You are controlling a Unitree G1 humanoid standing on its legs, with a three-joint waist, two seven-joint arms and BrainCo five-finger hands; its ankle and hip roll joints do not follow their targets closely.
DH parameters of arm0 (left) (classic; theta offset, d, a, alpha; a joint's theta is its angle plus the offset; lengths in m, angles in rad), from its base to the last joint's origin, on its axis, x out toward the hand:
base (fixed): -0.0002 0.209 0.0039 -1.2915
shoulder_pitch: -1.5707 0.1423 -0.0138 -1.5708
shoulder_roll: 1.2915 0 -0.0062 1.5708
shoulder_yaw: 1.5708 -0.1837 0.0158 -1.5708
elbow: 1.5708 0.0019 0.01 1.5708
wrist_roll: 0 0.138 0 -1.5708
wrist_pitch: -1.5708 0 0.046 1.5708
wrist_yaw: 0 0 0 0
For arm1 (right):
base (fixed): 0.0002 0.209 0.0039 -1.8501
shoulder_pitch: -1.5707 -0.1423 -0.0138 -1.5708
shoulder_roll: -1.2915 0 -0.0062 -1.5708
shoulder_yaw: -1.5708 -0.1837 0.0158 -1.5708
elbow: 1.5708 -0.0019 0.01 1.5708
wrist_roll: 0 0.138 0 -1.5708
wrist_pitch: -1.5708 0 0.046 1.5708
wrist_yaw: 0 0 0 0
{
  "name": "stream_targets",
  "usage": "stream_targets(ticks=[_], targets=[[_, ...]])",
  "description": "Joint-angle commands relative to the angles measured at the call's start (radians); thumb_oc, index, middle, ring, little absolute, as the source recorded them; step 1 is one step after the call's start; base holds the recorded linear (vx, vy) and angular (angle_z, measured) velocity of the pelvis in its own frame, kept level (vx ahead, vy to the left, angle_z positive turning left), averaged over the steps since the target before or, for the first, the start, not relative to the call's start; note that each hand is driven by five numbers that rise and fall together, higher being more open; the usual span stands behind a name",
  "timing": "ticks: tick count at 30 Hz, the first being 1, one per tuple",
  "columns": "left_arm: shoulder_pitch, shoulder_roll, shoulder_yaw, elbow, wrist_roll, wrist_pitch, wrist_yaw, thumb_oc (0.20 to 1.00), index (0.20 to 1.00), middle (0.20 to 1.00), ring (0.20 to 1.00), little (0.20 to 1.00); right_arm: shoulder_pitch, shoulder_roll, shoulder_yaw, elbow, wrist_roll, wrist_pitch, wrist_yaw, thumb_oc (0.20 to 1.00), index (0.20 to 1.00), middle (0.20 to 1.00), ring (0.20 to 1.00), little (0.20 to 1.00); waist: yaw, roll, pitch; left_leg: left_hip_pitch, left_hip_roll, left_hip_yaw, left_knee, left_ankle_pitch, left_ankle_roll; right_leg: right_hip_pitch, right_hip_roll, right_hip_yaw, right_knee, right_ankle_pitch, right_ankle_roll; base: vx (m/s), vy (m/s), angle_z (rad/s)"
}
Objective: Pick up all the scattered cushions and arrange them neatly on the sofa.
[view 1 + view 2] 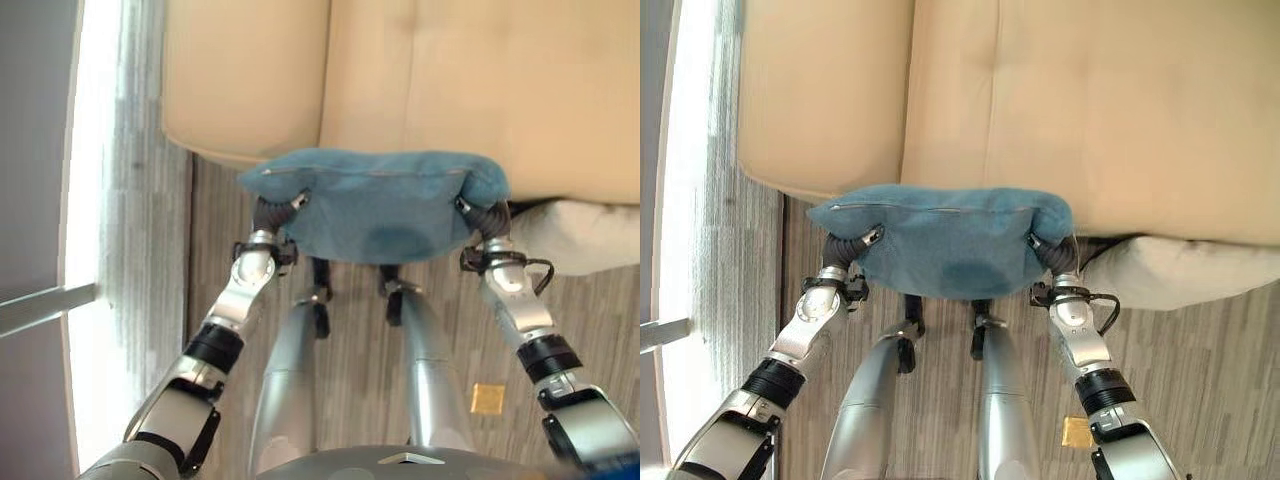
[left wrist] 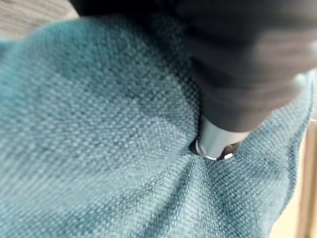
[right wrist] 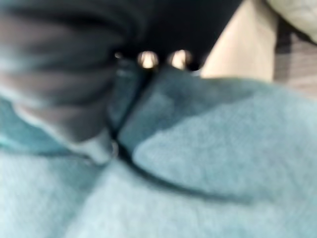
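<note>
A blue cushion (image 1: 375, 205) hangs in the air just in front of the beige sofa (image 1: 480, 80), level with the seat's front edge. My left hand (image 1: 270, 213) grips its left end and my right hand (image 1: 490, 218) grips its right end. Each thumb presses into the near face, and the other fingers are hidden behind the cloth. In the left wrist view the blue cloth (image 2: 99, 148) bunches around the thumb (image 2: 213, 141). The right wrist view shows the same fold beside my right hand (image 3: 74, 89). A cream cushion (image 1: 1180, 270) lies on the floor at the right, against the sofa's base.
A pale strip of floor and a bright band of light run down the left side, close to the sofa's left end. The floor is striped grey wood, with a small yellow square (image 1: 487, 398) on it near my right arm.
</note>
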Motion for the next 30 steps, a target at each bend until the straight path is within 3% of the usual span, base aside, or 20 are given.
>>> stream_targets(ticks=[1,7,9,12,14,17,21,25,26,30], targets=[[0.007,-0.052,-0.044,-0.055,0.043,-0.099,-0.061,0.2,0.2,0.2,0.2,0.2,0.006,0.02,0.003,-0.049,-0.026,-0.093,0.023,0.2,0.2,0.2,0.2,0.2,0.005,0.013,-0.135,0.085,0.029,-0.119,-0.04,-0.046,-0.082,0.129,-0.042,-0.009,-0.179,0.087,0.124,0.1,0.048,-0.01],[0.124,-0.031,-0.038,-0.102,0.072,-0.089,-0.102,0.2,0.2,0.2,0.2,0.2,0.133,0.007,-0.058,-0.079,-0.047,-0.077,0.046,0.2,0.2,0.2,0.2,0.2,-0.004,-0.004,-0.138,0.367,0.024,-0.088,-0.155,-0.049,-0.083,0.411,-0.024,-0.01,-0.312,0.103,0.141,0.16,0.066,-0.1],[0.184,-0.018,-0.016,-0.127,0.073,-0.086,-0.112,0.2,0.2,0.2,0.2,0.2,0.179,0.006,-0.089,-0.082,-0.044,-0.074,0.051,0.2,0.2,0.2,0.2,0.2,-0.006,-0.008,-0.164,0.498,0.034,-0.057,-0.238,-0.041,-0.083,0.527,-0.005,-0.004,-0.383,0.12,0.153,0.25,0.095,-0.29],[0.256,-0.002,0.015,-0.161,0.083,-0.083,-0.128,0.2,0.2,0.2,0.2,0.2,0.215,0.009,-0.1,-0.087,-0.058,-0.063,0.068,0.2,0.2,0.2,0.2,0.2,0.008,-0.008,-0.195,0.616,0.046,0.012,-0.318,-0.032,-0.087,0.604,0.021,-0.039,-0.433,0.133,0.17,0.19,0.054,-0.63],[0.319,0.0,0.05,-0.173,0.09,-0.077,-0.14,0.2,0.2,0.2,0.2,0.2,0.248,0.011,-0.113,-0.088,-0.081,-0.046,0.082,0.2,0.2,0.2,0.2,0.2,0.024,-0.009,-0.217,0.706,0.057,0.08,-0.382,-0.02,-0.097,0.651,0.018,-0.134,-0.468,0.155,0.191,0.18,-0.038,-1.45],[0.352,-0.014,0.053,-0.15,0.101,-0.067,-0.159,0.2,0.2,0.2,0.2,0.2,0.297,0.009,-0.141,-0.089,-0.08,-0.039,0.092,0.2,0.2,0.2,0.2,0.2,0.015,-0.015,-0.234,0.758,0.057,0.095,-0.402,-0.021,-0.103,0.714,0.039,-0.114,-0.52,0.145,0.183,0.14,-0.079,-0.75],[0.373,-0.031,0.056,-0.15,0.107,-0.055,-0.17,0.2,0.2,0.2,0.2,0.2,0.341,0.0,-0.169,-0.103,-0.083,-0.037,0.089,0.2,0.2,0.2,0.2,0.2,0.004,-0.017,-0.24,0.76,0.068,0.097,-0.359,-0.038,-0.117,0.757,0.053,-0.105,-0.543,0.128,0.165,0.09,-0.104,0.02],[0.373,-0.055,0.048,-0.154,0.087,-0.055,-0.167,0.2,0.2,0.2,0.2,0.2,0.361,-0.017,-0.176,-0.114,-0.082,-0.04,0.08,0.2,0.2,0.2,0.2,0.2,-0.001,-0.027,-0.212,0.713,0.094,0.06,-0.147,-0.067,-0.132,0.81,0.067,-0.086,-0.55,0.089,0.125,0.03,-0.107,0.05],[0.367,-0.06,0.044,-0.158,0.078,-0.052,-0.155,0.2,0.2,0.2,0.2,0.2,0.347,-0.018,-0.166,-0.121,-0.085,-0.032,0.074,0.2,0.2,0.2,0.2,0.2,0.021,-0.042,-0.201,0.614,0.033,-0.045,-0.131,-0.068,-0.123,0.808,0.061,-0.07,-0.549,0.088,0.118,0.01,-0.037,-0.12],[0.363,-0.055,0.042,-0.156,0.083,-0.047,-0.158,0.2,0.2,0.2,0.2,0.2,0.327,-0.024,-0.156,-0.114,-0.095,-0.029,0.066,0.2,0.2,0.2,0.2,0.2,0.04,-0.041,-0.211,0.579,0.004,-0.105,-0.238,-0.022,-0.116,0.812,0.072,-0.042,-0.547,0.086,0.124,0.07,0.024,-0.26]])
